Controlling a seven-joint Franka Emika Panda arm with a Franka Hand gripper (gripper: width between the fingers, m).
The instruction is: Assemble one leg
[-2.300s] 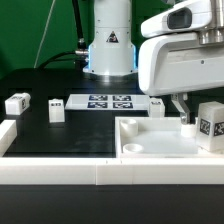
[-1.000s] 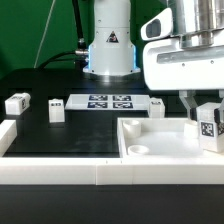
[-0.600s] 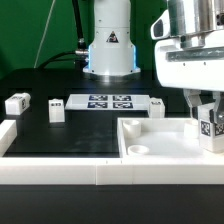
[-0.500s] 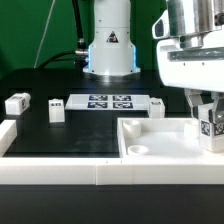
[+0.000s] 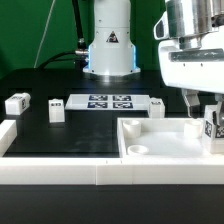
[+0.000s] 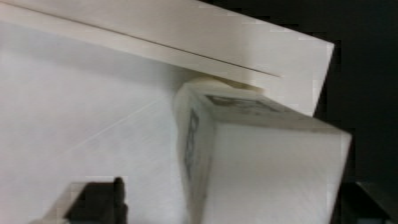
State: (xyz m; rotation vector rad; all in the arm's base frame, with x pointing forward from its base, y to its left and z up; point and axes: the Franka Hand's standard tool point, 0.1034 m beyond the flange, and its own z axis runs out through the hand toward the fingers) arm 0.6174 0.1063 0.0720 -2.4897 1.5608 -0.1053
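Leg: small white block with a black-and-white square tag on its face, at the far edge of the exterior view's right, over the right side of the tray; partly cut off by the picture edge.
Leg up close: big white block filling much of the wrist view, with a dark blurry mark along one edge; too blurry to read.
Claw: down at the leg, one dark finger just beside it on the exterior view's left; open, not clamped on the leg.
Finger tip in wrist view: small dark shape near the block.
Arm body: big white casing above the claw, tall over the tray.
Tray: large white square piece with a raised rim, under the claw, with a round hole in its near corner.
Marker board: flat white, lying on the black table behind the tray, four square black-and-white tags on it; no letters to read.
Other pegs: one just past the marker board on the exterior view's right, one near its other end, one farther to the exterior view's left.
Robot base: white, at the back, with a black triangle sign on it.
White wall: long low white rail along the front.
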